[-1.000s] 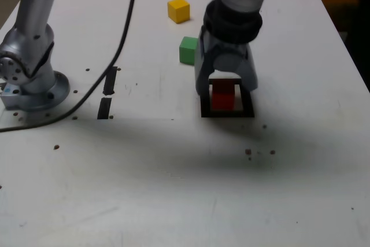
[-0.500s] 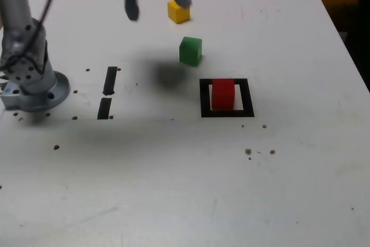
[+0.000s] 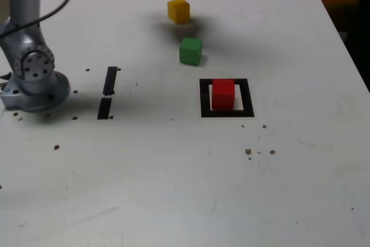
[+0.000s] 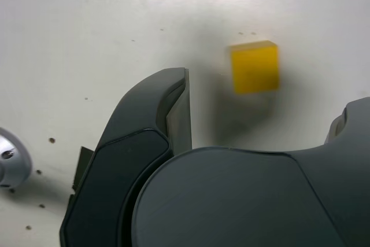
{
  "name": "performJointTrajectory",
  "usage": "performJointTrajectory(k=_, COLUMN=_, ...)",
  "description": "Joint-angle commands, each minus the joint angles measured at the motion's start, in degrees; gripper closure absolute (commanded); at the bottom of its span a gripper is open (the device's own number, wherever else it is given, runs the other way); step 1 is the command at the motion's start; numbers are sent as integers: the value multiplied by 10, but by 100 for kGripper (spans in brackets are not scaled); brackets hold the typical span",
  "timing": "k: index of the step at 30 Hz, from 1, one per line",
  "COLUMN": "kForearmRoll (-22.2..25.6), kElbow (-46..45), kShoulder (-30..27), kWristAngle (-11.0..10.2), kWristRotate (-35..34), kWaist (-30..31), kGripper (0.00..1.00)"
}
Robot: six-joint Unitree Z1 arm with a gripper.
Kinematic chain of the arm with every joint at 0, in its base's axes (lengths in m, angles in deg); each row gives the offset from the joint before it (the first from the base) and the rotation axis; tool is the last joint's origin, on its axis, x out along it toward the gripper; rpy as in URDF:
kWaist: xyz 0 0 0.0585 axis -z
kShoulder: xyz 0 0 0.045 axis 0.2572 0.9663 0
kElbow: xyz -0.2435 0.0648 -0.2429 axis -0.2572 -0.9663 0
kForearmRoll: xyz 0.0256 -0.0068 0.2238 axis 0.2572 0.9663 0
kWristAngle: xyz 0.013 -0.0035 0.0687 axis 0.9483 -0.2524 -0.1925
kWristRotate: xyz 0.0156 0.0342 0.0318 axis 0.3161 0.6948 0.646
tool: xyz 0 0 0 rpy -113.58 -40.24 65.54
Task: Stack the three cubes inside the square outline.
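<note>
Red cube (image 3: 223, 95): we see it inside square outline (image 3: 249, 98), right of centre
Yellow cube (image 3: 178, 11): upper centre
Pincer (image 4: 266, 93): jaws wide apart, holding nothing

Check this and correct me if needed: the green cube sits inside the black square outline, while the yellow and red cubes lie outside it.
The colours are swapped: the exterior view shows the red cube inside the black square outline. The green cube lies outside it, as does the yellow cube.
</note>
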Motion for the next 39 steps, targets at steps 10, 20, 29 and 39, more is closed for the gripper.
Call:
performJointTrajectory(k=10, kForearmRoll=24, kElbow=32, kShoulder=79, kWristAngle=27, kWristRotate=8, kWaist=-21, kGripper=6)
performJointTrajectory(k=20, kForearmRoll=-9, kElbow=18, kShoulder=115, kWristAngle=44, kWristRotate=13, kWaist=-33, kGripper=11)
performJointTrajectory(k=29, kForearmRoll=-46, kElbow=9, kShoulder=122, kWristAngle=45, kWristRotate=16, kWaist=-54, kGripper=20)
performJointTrajectory(k=39, kForearmRoll=-90, kElbow=4, kShoulder=109, kWristAngle=40, kWristRotate=13, kWaist=-68, kGripper=52)
